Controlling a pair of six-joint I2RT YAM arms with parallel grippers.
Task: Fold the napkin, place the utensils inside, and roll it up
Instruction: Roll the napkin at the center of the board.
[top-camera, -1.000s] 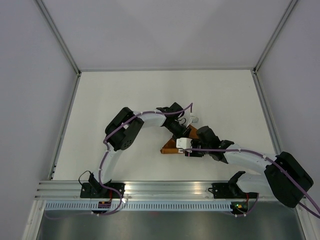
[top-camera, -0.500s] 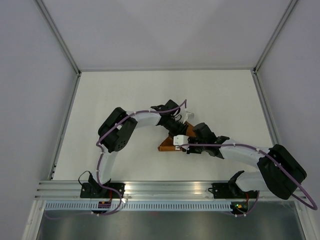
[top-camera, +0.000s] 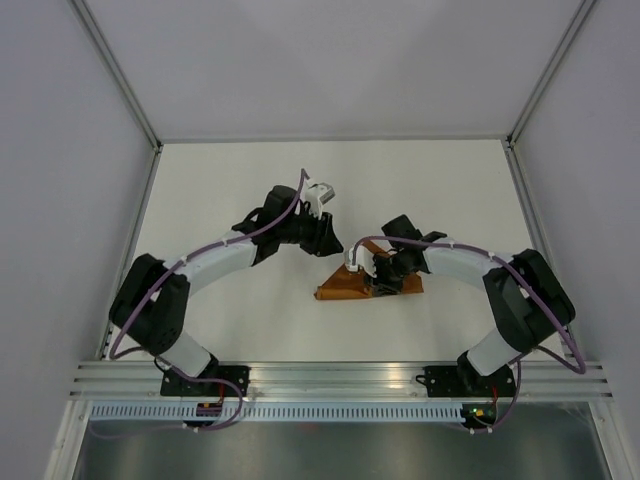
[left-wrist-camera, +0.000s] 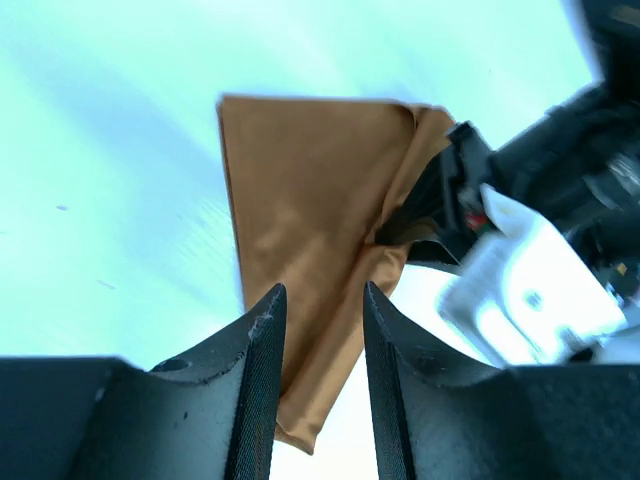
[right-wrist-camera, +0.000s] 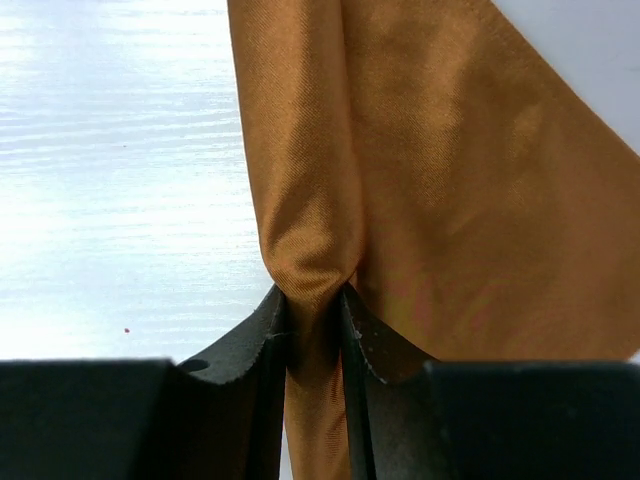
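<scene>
The orange-brown napkin (top-camera: 343, 291) lies as a broad folded triangle on the white table, near the middle. My right gripper (top-camera: 384, 277) is shut on a rolled fold of it; in the right wrist view the cloth (right-wrist-camera: 470, 190) bunches into a tube pinched between the jaws (right-wrist-camera: 314, 297). My left gripper (top-camera: 321, 237) hovers up and left of the napkin, apart from it. In the left wrist view its jaws (left-wrist-camera: 318, 305) stand open with nothing between them, and the napkin (left-wrist-camera: 310, 190) lies beyond on the table. The utensils are hidden.
The white table (top-camera: 450, 190) is walled by grey panels on three sides. An aluminium rail (top-camera: 330, 378) with both arm bases runs along the near edge. The right arm's wrist (left-wrist-camera: 535, 270) shows at the right of the left wrist view, close to the napkin.
My left gripper opened, let go and drew back up and left, off the napkin. My right gripper closed on the rolled fold, and it stayed almost where it was.
</scene>
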